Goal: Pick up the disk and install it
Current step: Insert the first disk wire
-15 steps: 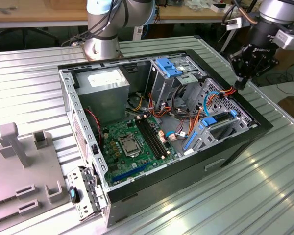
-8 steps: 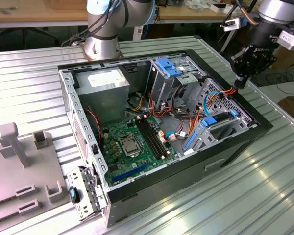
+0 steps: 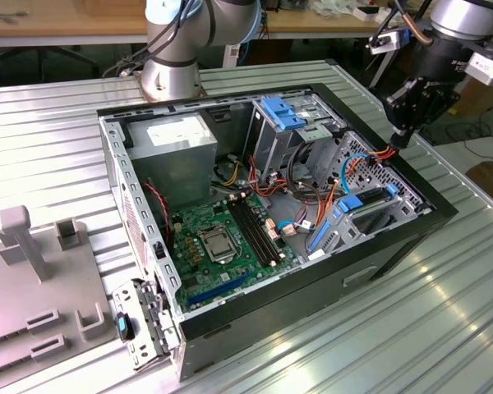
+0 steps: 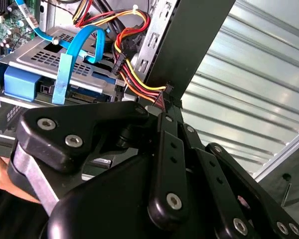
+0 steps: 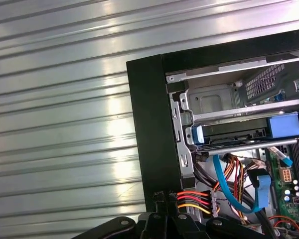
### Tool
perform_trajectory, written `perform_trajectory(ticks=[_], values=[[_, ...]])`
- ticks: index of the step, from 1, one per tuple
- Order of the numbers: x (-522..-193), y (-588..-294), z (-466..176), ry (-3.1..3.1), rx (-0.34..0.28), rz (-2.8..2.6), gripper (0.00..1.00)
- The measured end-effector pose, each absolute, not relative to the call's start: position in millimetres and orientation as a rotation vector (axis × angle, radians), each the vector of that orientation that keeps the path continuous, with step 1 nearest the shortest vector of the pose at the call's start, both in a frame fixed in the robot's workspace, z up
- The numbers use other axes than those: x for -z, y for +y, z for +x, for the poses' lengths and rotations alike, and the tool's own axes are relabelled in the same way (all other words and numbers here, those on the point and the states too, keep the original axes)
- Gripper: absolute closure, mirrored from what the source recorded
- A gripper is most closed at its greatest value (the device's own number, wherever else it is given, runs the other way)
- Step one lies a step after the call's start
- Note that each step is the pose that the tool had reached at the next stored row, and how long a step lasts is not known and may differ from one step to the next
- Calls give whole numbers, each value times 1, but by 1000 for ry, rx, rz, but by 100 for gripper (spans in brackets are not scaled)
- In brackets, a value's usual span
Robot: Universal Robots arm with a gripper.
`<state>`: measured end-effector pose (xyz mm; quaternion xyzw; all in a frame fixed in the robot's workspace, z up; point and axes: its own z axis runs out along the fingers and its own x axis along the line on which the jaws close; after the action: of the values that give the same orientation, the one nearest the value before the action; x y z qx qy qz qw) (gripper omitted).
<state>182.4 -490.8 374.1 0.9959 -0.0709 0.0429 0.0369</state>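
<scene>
The disk (image 5: pixel 234 133) lies edge-on in a bay of the open computer case (image 3: pixel 271 304), with blue plastic rails at both ends. A perforated metal cage (image 4: pixel 65 59) covers it, and a light-blue data cable (image 4: pixel 65 79) loops over that cage. My gripper (image 3: pixel 403 135) hangs over the case's edge at the exterior view's right, just beside the bay. In both wrist views its fingertips (image 4: pixel 165 97) come together on the black plug of a red, orange and yellow power cable (image 5: pixel 192 200). The cable runs back into the case toward the disk.
The case lies on its side on a ribbed metal table (image 3: pixel 411 328). Inside it are a green motherboard (image 3: pixel 222 238), a grey power-supply box (image 3: pixel 177 139) and a blue latch (image 3: pixel 283 111). Grey fixtures (image 3: pixel 41 246) stand at the exterior view's left. The arm's base (image 3: pixel 172 66) is behind the case.
</scene>
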Motion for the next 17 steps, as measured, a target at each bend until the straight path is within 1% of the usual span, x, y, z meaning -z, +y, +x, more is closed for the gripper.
perform_trajectory(ticks=[13, 15, 17], values=[[-374, -492, 182, -177, -133, 3061, 89], [-374, -492, 182, -131, -135, 3065, 76], [-374, -492, 182, -106, -136, 3066, 76]])
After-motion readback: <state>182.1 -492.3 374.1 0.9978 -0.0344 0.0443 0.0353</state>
